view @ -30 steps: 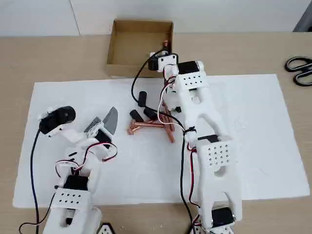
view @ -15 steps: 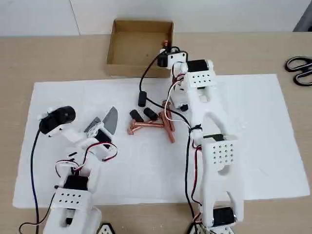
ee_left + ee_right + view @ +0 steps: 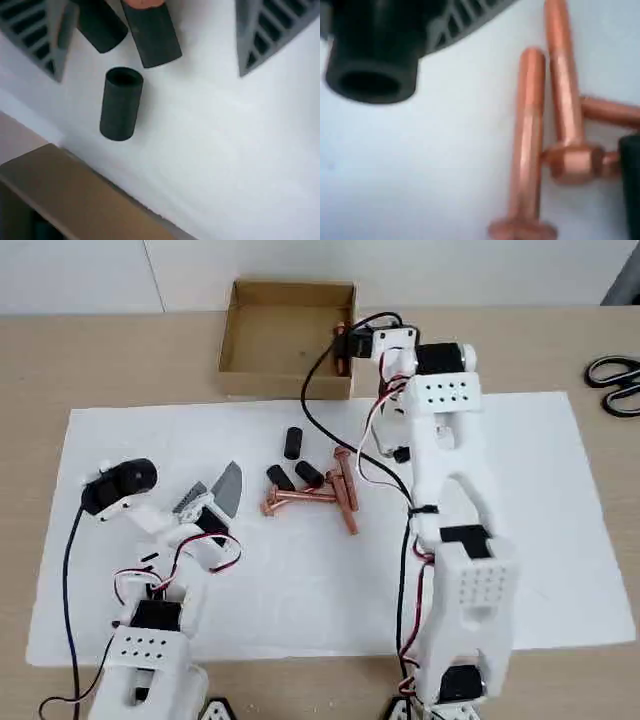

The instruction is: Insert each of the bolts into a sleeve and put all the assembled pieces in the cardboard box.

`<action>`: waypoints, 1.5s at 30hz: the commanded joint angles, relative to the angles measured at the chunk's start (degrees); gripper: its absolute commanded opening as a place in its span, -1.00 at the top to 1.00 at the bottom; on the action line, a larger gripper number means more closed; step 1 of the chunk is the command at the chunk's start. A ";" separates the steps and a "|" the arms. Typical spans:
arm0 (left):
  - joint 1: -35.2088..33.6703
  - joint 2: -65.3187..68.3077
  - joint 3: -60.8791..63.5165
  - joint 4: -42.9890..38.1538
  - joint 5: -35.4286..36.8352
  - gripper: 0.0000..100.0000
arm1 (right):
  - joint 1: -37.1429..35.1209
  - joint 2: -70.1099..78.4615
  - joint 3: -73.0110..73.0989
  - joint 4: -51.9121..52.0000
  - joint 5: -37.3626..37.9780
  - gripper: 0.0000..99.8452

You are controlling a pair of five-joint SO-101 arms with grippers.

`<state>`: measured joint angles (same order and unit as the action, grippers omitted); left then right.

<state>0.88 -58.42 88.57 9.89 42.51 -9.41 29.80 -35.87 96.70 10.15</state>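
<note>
The copper bolts (image 3: pixel 300 497) lie in a heap on the white sheet (image 3: pixel 520 490), with three black sleeves (image 3: pixel 293 442) just beside them. The right hand (image 3: pixel 343 348) is at the edge of the cardboard box (image 3: pixel 270 382), closed on one more sleeve (image 3: pixel 370 65). The left hand (image 3: pixel 214 482) is wide open near the heap, holding nothing

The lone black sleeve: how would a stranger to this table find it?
On the white sheet, look between the cardboard box and the copper bolts. The black sleeve is a short dark tube there. Two other sleeves lie beside the bolts; this one lies apart, nearest the box.
</note>
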 commanded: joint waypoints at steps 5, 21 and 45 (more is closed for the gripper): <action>0.09 -0.18 -0.40 0.09 -1.23 0.57 | 0.22 -11.47 15.82 -1.27 -1.67 0.99; -0.18 -0.18 -0.40 0.09 -1.23 0.57 | 0.22 2.15 18.81 -7.43 -1.67 0.80; 0.00 -0.09 -0.40 0.09 -1.23 0.57 | -0.84 6.73 17.41 -9.54 -1.58 0.79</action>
<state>0.88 -58.42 88.57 9.89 41.80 -9.85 34.81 -17.49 89.23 8.92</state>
